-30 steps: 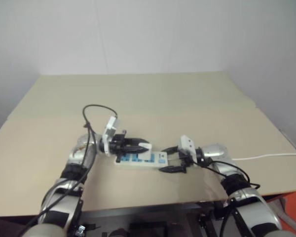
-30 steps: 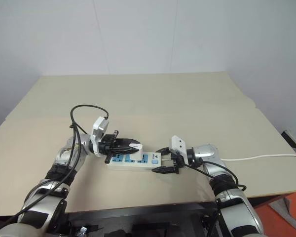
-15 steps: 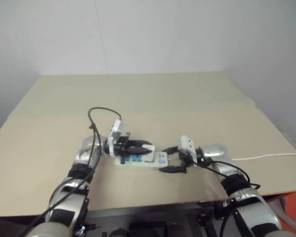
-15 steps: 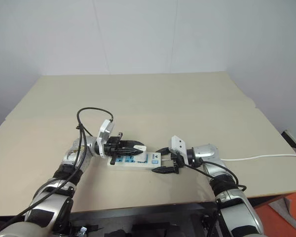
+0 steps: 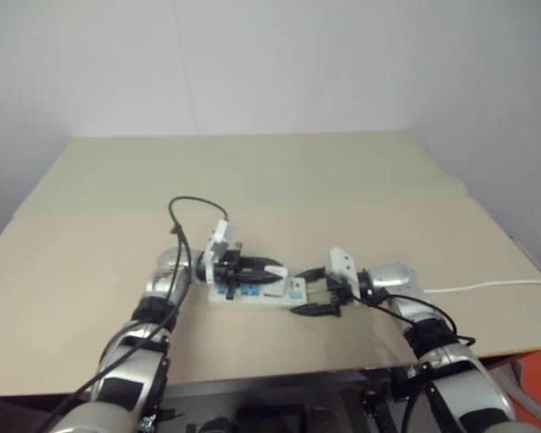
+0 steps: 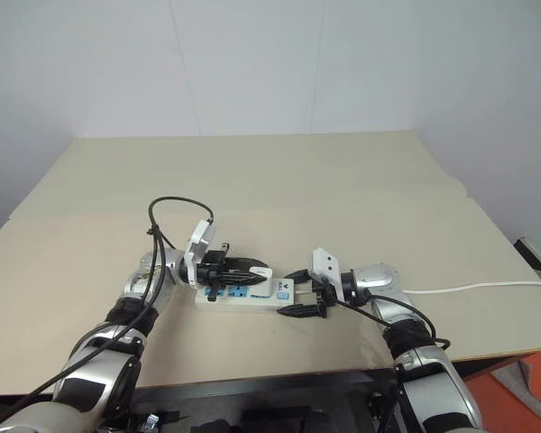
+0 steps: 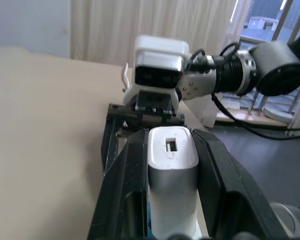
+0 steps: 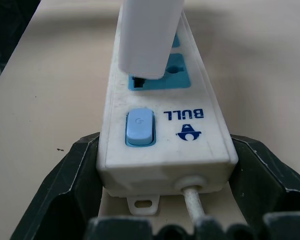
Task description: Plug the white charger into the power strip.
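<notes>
While left pincer (image 7: pixel 172 165) clamps white charger (image 7: pixel 172 175), power strip (image 8: pixel 160 120) beneath.

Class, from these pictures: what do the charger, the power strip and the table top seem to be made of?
Charger: smooth white plastic, likely; faint sheen, rounded moulded edges.
Power strip: white moulded plastic with blue plastic sockets and switch; printed logo, moulded mounting tab.
Table: matte beige board, perhaps laminate or cardboard; flat, a seam across it.
</notes>
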You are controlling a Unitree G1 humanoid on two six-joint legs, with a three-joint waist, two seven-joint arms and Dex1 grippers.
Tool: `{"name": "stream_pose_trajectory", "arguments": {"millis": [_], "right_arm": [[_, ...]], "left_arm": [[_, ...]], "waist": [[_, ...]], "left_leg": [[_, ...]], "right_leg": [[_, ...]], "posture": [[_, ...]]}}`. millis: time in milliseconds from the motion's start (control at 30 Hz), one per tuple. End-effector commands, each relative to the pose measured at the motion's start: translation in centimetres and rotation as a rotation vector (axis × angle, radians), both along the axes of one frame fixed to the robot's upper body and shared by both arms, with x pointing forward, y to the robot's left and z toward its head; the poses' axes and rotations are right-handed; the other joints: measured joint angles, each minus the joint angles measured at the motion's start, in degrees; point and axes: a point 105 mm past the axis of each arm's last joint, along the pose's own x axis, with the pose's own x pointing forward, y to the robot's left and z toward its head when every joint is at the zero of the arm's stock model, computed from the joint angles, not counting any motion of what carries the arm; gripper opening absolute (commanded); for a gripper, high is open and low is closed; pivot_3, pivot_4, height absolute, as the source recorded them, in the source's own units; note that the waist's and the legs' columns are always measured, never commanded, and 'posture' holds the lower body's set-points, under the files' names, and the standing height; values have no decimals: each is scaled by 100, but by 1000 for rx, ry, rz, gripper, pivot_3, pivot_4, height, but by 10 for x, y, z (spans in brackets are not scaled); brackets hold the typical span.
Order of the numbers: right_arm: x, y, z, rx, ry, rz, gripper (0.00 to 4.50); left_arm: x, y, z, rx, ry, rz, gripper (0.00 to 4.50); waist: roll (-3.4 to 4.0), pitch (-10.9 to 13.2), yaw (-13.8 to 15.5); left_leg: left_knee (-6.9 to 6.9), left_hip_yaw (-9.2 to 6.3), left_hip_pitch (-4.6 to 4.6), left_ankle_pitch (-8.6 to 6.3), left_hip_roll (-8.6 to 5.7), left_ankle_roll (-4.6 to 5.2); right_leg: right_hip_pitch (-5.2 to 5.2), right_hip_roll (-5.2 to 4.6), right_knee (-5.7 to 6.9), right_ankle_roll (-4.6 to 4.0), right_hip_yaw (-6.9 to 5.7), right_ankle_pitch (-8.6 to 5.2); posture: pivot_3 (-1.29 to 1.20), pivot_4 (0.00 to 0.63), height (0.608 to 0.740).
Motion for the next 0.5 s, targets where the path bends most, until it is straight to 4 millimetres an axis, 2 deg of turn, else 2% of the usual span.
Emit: {"name": "stream_pose_trajectory", "arguments": {"millis": [33,400,500], "right_arm": [[-5,-1,-20,-58,53,-15,3419],[-5,0,-18,-41,48,-11,3419],[-6,0,-18,-39,48,-5,3419]], "left_arm": [[-1,-2,3,3,-31,-15,992],[-2,3,3,-68,-74,35,992],[-5,6,-3,-66,-71,45,992]], "waist": [[0,0,0],[0,0,-1],[0,0,2]], "left_leg": [[0,0,0,0,0,0],[-1,0,0,0,1,0],[-2,0,0,0,2,0]], "right_leg": [[0,0,-1,0,0,0],[0,0,-2,0,0,0],[0,-1,-3,0,0,0]], "posture": [[0,150,740],[0,150,740],[0,150,740]]}}
